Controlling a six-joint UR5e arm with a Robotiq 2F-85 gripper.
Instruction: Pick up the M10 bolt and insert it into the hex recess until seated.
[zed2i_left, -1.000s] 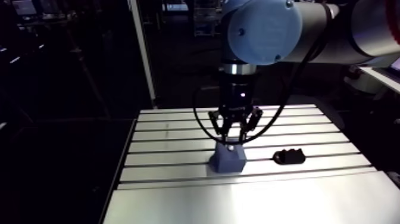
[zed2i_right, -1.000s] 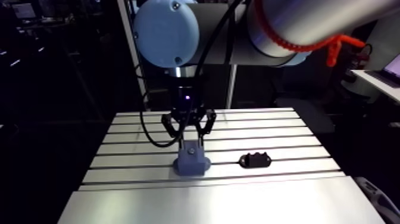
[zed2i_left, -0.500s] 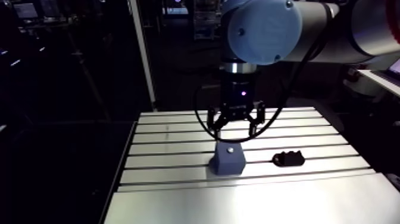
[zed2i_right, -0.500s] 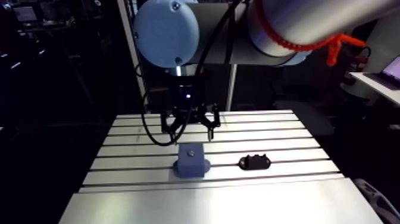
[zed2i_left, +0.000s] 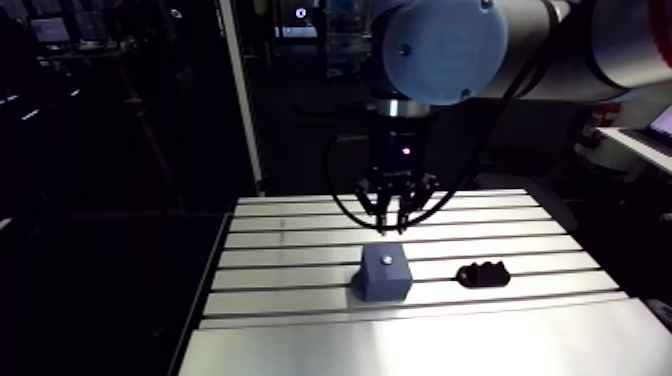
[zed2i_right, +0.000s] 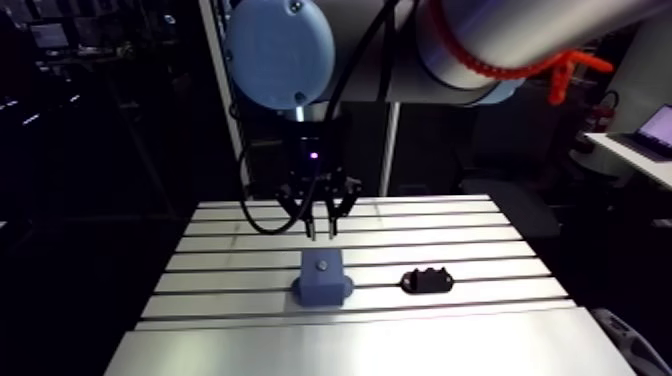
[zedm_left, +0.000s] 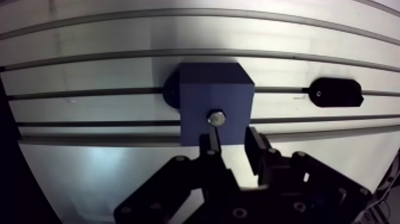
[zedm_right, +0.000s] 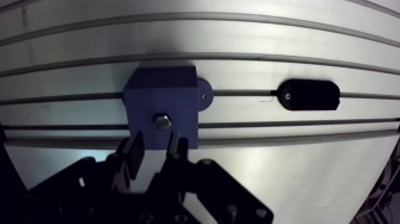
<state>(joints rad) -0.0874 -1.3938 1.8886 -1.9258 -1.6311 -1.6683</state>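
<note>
**Bolt sitting in the block, gripper hanging empty above it**

The M10 bolt (zedm_left: 216, 117) is standing head-up in the top face of the dark blue block (zedm_left: 208, 89), its bright hex head showing just proud of the surface. The hex recess itself is lying hidden under that head, so whether the bolt is sitting fully home cannot be told from here. It is looking upright and centred, which suggests the insertion is done or nearly so.

The block is resting on the slotted desk (zedm_left: 89, 173), with a rounded foot (zedm_right: 204, 95) sticking out at one side over a slot. That foot is probably pinning the block down so it is not shifting under a pushing force.

The gripper (zedm_left: 233, 138) is hovering above the block, clear of the bolt. Its two fingers are standing a little apart with nothing between them, so it is holding nothing. In the wrist view the bolt head is lying just ahead of the fingertips, roughly in line with one finger.

A small black part (zedm_left: 336, 92) is lying well apart from the block, along the same slot, and is playing no role now.
</note>
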